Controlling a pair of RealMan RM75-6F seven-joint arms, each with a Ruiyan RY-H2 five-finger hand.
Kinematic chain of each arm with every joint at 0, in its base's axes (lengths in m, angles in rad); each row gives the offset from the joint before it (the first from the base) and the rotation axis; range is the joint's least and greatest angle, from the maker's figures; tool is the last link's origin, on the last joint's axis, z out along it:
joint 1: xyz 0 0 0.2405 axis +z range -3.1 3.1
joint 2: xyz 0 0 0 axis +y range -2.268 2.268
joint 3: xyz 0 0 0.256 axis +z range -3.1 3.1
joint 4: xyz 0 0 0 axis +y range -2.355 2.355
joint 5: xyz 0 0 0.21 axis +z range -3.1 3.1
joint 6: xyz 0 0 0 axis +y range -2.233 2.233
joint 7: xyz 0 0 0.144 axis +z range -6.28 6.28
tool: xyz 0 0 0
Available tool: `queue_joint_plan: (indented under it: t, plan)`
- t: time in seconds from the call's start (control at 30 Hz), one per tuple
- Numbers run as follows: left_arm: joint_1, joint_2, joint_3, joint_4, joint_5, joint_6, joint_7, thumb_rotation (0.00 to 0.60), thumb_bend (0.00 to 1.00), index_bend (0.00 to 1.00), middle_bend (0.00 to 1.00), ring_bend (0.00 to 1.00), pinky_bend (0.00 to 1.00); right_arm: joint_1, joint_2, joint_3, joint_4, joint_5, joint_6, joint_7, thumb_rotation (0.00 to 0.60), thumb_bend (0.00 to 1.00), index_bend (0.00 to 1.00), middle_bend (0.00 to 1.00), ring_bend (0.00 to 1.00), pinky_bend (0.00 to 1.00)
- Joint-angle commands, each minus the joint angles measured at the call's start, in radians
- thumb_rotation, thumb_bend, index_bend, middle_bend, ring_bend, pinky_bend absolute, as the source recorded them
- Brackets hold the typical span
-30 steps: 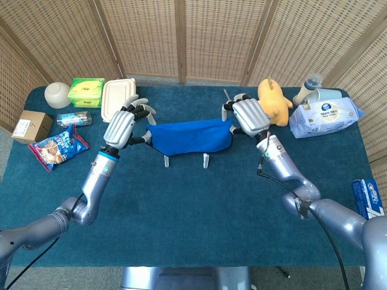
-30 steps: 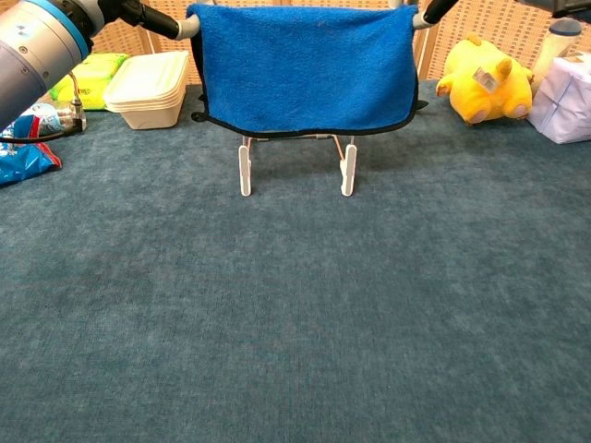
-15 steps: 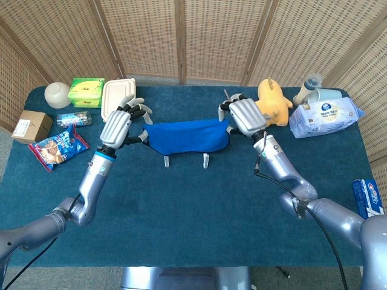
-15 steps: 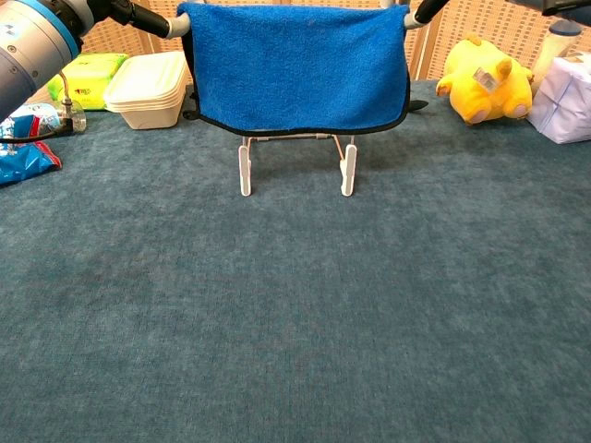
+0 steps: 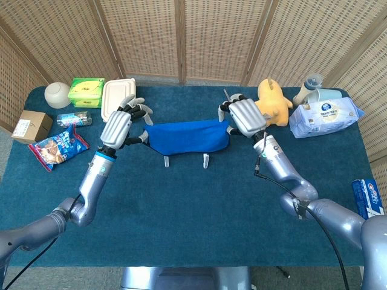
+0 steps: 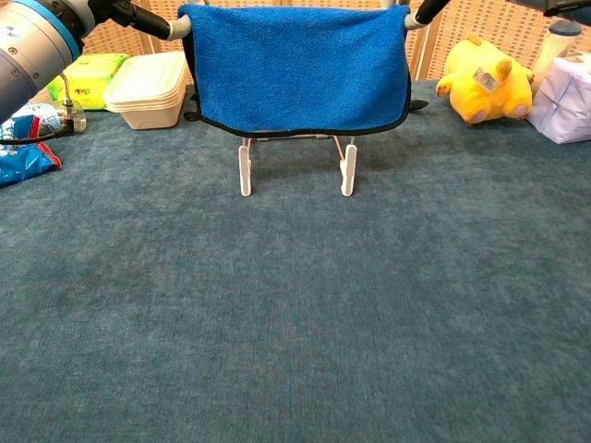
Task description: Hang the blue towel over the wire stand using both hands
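The blue towel (image 5: 188,136) is stretched flat between my two hands over the white wire stand (image 5: 205,160). In the chest view the towel (image 6: 295,65) hangs as a wide sheet that hides the top of the stand (image 6: 348,171); only the two feet and a low crossbar show. My left hand (image 5: 118,125) pinches the towel's left top corner, its other fingers spread. My right hand (image 5: 245,116) grips the right top corner. Fingers and my left forearm show at the chest view's top edge.
Behind the left hand stand a white food container (image 5: 117,96), a green pack (image 5: 86,90) and a bowl (image 5: 57,93). A snack bag (image 5: 57,147) and a cardboard box (image 5: 30,125) lie far left. A yellow plush (image 5: 272,101) and a wipes pack (image 5: 325,116) sit behind the right hand.
Both hands have held the towel nearly in place since a second ago. Its lower hem sits at about the same height on the stand. Over the last half second almost nothing moved.
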Motion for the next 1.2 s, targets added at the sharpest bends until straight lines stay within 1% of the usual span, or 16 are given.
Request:
queue_joint_plan:
  t: [0.03, 0.1, 0.13, 0.2, 0.23, 0.3, 0.4, 0.47, 0.67, 0.77, 0.9, 1.03, 1.2]
  plan:
    - [0.002, 0.005, 0.005, -0.002, 0.005, -0.002, -0.001, 0.600, 0.54, 0.57, 0.28, 0.10, 0.03, 0.002, 0.004, -0.004, 0.000, -0.003, -0.005, -0.012, 0.600, 0.37, 0.79, 0.45, 0.35, 0.20]
    - [0.004, 0.016, 0.014, -0.005, 0.011, -0.010, 0.000, 0.600, 0.54, 0.48, 0.21, 0.04, 0.01, 0.006, 0.017, -0.010, -0.004, -0.003, -0.023, -0.025, 0.600, 0.35, 0.68, 0.40, 0.27, 0.16]
    - [0.004, 0.023, 0.019, -0.007, 0.014, -0.015, 0.003, 0.600, 0.54, 0.44, 0.18, 0.02, 0.00, 0.008, 0.023, -0.012, -0.008, -0.003, -0.030, -0.032, 0.600, 0.34, 0.64, 0.38, 0.24, 0.14]
    - [0.004, 0.045, 0.035, -0.012, 0.021, -0.038, 0.027, 0.600, 0.54, 0.33, 0.08, 0.00, 0.00, 0.012, 0.037, -0.026, -0.006, -0.012, -0.045, -0.066, 0.600, 0.28, 0.53, 0.34, 0.18, 0.08]
    - [0.004, 0.052, 0.038, -0.016, 0.021, -0.045, 0.035, 0.600, 0.54, 0.28, 0.04, 0.00, 0.00, 0.013, 0.039, -0.029, -0.005, -0.014, -0.046, -0.076, 0.600, 0.26, 0.50, 0.33, 0.17, 0.07]
    - [0.005, 0.077, 0.049, -0.029, 0.018, -0.067, 0.077, 0.600, 0.54, 0.21, 0.00, 0.00, 0.00, 0.015, 0.047, -0.043, 0.004, -0.027, -0.048, -0.115, 0.600, 0.22, 0.40, 0.29, 0.13, 0.02]
    - [0.007, 0.107, 0.054, -0.057, 0.005, -0.091, 0.135, 0.600, 0.54, 0.13, 0.00, 0.00, 0.00, 0.017, 0.051, -0.057, 0.014, -0.041, -0.046, -0.157, 0.600, 0.16, 0.33, 0.26, 0.08, 0.00]
    - [0.010, 0.118, 0.053, -0.072, -0.003, -0.097, 0.157, 0.600, 0.54, 0.11, 0.00, 0.00, 0.00, 0.017, 0.052, -0.064, 0.020, -0.049, -0.042, -0.175, 0.600, 0.14, 0.31, 0.25, 0.06, 0.00]
    - [0.022, 0.133, 0.048, -0.094, -0.014, -0.082, 0.186, 0.600, 0.54, 0.10, 0.00, 0.00, 0.00, 0.011, 0.064, -0.074, 0.026, -0.065, -0.024, -0.197, 0.600, 0.11, 0.29, 0.22, 0.01, 0.00]
    - [0.031, 0.142, 0.047, -0.102, -0.018, -0.074, 0.189, 0.600, 0.54, 0.10, 0.00, 0.00, 0.00, 0.005, 0.078, -0.076, 0.014, -0.068, -0.020, -0.199, 0.600, 0.09, 0.29, 0.22, 0.01, 0.00]
    - [0.047, 0.160, 0.044, -0.120, -0.025, -0.060, 0.194, 0.600, 0.54, 0.11, 0.00, 0.00, 0.00, -0.005, 0.097, -0.079, 0.000, -0.068, -0.011, -0.211, 0.600, 0.09, 0.29, 0.22, 0.01, 0.00]
    - [0.068, 0.185, 0.044, -0.152, -0.028, -0.041, 0.194, 0.600, 0.54, 0.14, 0.00, 0.00, 0.00, -0.019, 0.114, -0.081, -0.024, -0.065, 0.001, -0.215, 0.600, 0.09, 0.30, 0.22, 0.01, 0.00]
    - [0.108, 0.227, 0.052, -0.213, -0.031, -0.010, 0.198, 0.600, 0.54, 0.19, 0.00, 0.00, 0.00, -0.049, 0.136, -0.081, -0.060, -0.061, 0.034, -0.207, 0.600, 0.10, 0.33, 0.22, 0.06, 0.00]
